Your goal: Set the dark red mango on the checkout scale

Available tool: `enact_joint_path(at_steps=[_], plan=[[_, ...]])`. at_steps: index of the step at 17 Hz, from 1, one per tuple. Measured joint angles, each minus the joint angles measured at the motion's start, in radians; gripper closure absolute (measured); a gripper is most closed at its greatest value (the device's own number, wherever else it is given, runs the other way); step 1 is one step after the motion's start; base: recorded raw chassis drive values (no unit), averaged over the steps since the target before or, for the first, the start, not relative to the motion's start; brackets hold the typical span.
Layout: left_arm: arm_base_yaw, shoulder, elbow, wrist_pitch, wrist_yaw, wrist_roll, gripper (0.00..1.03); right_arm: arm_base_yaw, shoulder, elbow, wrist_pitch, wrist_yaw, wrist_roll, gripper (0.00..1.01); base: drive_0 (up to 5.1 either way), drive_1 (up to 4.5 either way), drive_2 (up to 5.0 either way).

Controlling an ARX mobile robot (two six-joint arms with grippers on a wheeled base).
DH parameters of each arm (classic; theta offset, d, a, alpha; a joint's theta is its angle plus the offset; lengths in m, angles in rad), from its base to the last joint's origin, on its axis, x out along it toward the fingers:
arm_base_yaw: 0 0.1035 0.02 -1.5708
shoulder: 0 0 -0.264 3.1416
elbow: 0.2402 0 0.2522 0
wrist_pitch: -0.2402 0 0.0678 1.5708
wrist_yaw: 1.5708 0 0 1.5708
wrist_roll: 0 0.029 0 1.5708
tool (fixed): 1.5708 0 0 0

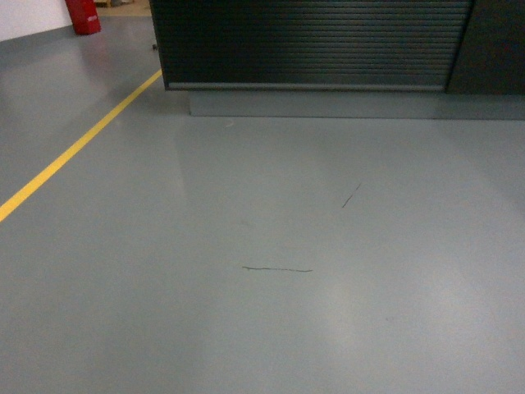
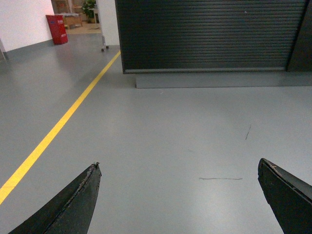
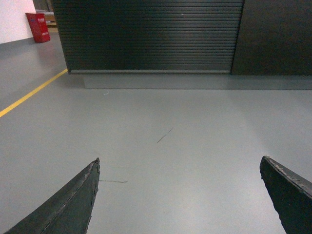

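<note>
Observed, from left to right: a red container stands far ahead and to the left of the left gripper, by the white wall. A yellow floor line runs diagonally from the left fingertip toward the checkout. The left gripper's fingers are spread wide apart with nothing between them but bare grey floor. A thin dark scuff lies on the floor between the two fingers, nearer the right one. The checkout's black ribbed front and grey plinth stand well ahead of both grippers. The right gripper is likewise wide open and empty, its fingers framing bare floor and a short scratch ahead. The dark red mango is not in any view, and neither is the scale; the counter top lies above all three frames. Assessment: the task is at the approach stage, the base facing the counter from some way off, nothing picked up. The next move calls for closing on the checkout and raising the view to find the mango and the scale before any reach.
</note>
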Motion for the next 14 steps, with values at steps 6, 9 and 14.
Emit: enact_joint_path(at_steps=[6,9,14], plan=[[0.000,0.000,0.000,-0.001,0.000,0.000,0.05,0.000,0.000,0.000,-0.002,0.000,0.000,0.03,0.0,4.09,-4.1],[0.000,0.000,0.000,-0.001,0.000,0.000,0.05,0.000,0.000,0.000,-0.002,0.000,0.000,0.03,0.0,4.16,-4.2],[0.000,0.000,0.000,-0.002,0.000,0.000,0.05,0.000,0.000,0.000,-0.003,0.000,0.000,0.03,0.0,4.22,-4.3]])
